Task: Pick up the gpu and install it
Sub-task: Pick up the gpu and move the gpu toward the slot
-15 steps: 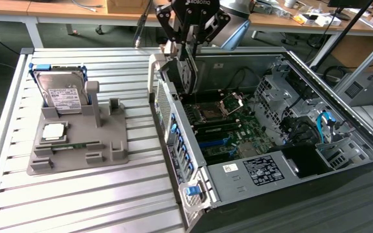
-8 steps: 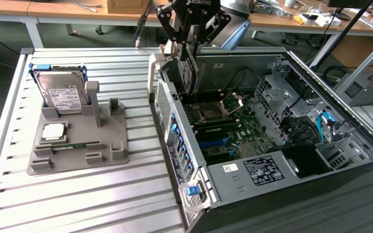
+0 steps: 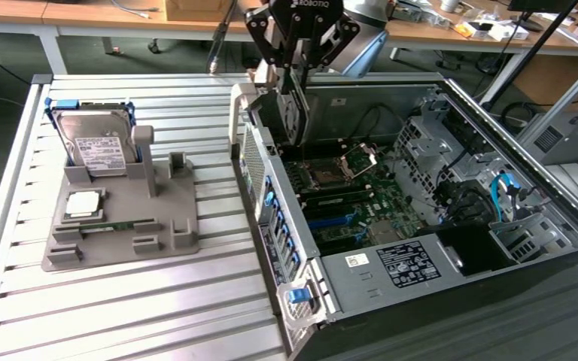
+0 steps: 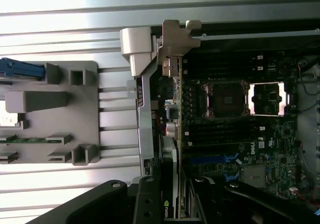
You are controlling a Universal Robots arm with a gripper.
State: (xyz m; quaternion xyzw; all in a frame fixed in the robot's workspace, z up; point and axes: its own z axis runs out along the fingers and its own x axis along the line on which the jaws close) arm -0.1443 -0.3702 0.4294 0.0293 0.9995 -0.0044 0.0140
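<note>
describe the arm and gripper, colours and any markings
The gripper is black, built of bolted linkage bars that taper to two fingers, with white Robotiq lettering on its body. The arm behind it is silver-grey with a light blue joint cap.

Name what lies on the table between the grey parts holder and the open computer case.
Nothing lies there. Between the grey parts holder and the computer case runs a bare strip of ribbed metal table, as the exterior view shows.
</note>
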